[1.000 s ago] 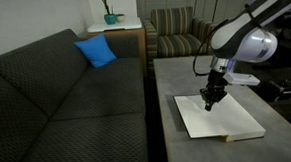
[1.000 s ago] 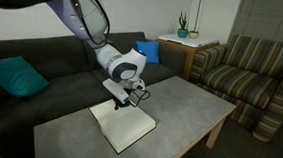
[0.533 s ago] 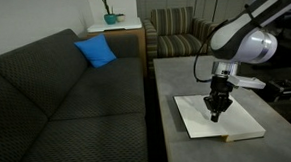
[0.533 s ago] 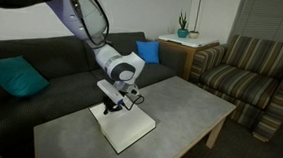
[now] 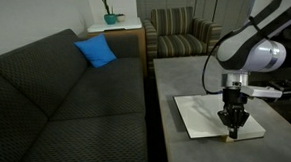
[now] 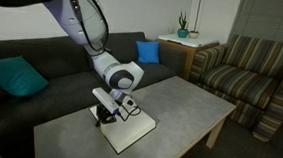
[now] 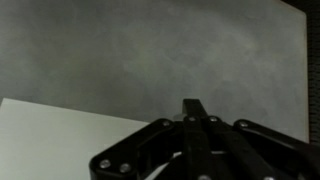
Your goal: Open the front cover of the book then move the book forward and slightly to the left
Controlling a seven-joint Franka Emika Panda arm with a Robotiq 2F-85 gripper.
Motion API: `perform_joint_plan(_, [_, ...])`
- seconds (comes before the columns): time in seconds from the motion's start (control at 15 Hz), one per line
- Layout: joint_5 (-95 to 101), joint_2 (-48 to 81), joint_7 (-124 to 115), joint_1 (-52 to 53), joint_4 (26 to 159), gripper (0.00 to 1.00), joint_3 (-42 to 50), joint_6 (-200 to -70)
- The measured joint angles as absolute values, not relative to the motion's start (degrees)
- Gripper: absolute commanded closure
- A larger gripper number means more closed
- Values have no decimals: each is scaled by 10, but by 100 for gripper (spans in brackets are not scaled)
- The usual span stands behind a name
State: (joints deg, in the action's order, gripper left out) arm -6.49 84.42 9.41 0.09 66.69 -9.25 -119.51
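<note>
The book (image 5: 201, 116) lies flat on the grey coffee table (image 5: 185, 74) with a white face up; in another exterior view it shows as a white slab (image 6: 130, 129). A sliver of yellow spine (image 5: 227, 139) peeks out at its near edge. I cannot make out the front cover as a separate board. My gripper (image 5: 231, 128) is shut, pointing down, its tip at the book's near edge with nothing held. The wrist view has the shut gripper (image 7: 195, 108) over grey tabletop, with the white book (image 7: 60, 140) at lower left.
A dark sofa (image 5: 56, 96) runs along the table, with a blue cushion (image 5: 96, 52) and a teal cushion (image 6: 16, 77) on it. A striped armchair (image 6: 252, 77) stands past the table's end. A side table holds a potted plant (image 5: 109, 18).
The gripper has travelled across the white face from the book's middle to its near edge, staying shut. The book has not visibly shifted.
</note>
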Motion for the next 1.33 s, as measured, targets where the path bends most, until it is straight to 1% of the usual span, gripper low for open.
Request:
perform_joint_plan(0.4, [-64,844,92,1,689,100,-55,-1194])
perform_joint_plan(0.6, [-64,844,92,1,697,100,-41,-1221])
perform_joint_plan(0.8, [-65,844,92,1,709,100,-35,-1268])
perform_joint_plan(1.33, [-65,841,91,1,716,100,-35,-1295])
